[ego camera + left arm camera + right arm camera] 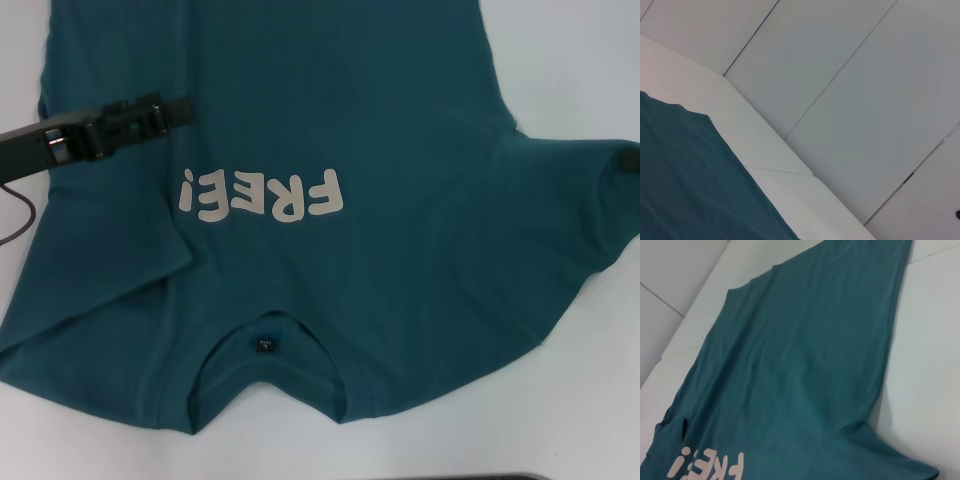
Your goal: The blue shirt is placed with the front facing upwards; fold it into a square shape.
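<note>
While spread flat, blue shirt edges on table.

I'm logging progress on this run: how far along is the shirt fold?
Early stage. Done: the blue shirt lies front up, its left sleeve already folded inward beside the FREE! print. In hand: the left claw hovers over that folded side. Left: the right sleeve is held up by the right claw, not yet folded in, and the hem isn't folded up, so no square yet.
</note>
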Tool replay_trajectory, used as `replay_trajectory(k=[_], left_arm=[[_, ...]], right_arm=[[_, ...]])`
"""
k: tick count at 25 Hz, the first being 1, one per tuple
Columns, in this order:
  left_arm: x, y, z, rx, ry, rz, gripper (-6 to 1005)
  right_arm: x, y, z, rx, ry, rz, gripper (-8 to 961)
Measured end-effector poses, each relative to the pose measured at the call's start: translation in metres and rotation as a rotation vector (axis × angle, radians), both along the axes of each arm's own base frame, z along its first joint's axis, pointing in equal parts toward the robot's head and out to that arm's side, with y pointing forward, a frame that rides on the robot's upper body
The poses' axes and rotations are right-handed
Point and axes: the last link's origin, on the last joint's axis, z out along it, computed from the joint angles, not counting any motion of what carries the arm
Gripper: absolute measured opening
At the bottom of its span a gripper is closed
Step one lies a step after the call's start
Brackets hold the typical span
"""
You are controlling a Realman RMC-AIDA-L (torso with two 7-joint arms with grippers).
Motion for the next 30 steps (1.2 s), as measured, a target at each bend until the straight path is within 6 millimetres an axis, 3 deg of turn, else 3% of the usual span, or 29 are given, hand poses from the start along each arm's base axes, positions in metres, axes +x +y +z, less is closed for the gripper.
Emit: replay_trajectory(k=[7,15,30], left_arm=[[0.0,0.0,0.0,0.0,0.0,-0.002,885],[0.001,0.001,0.001,0.001,0.002,-0.004,886],[0.002,0.004,0.004,0.004,0.011,-0.013,886]], right_arm=[[-0.006,0.001,-0.004,-0.018,0.014,0.023,13],[-0.029,0.003,-0.015,-0.07,0.087,0.129,13],[-0.068,0.026,-0.061,-0.126,0.106,0.216,13]])
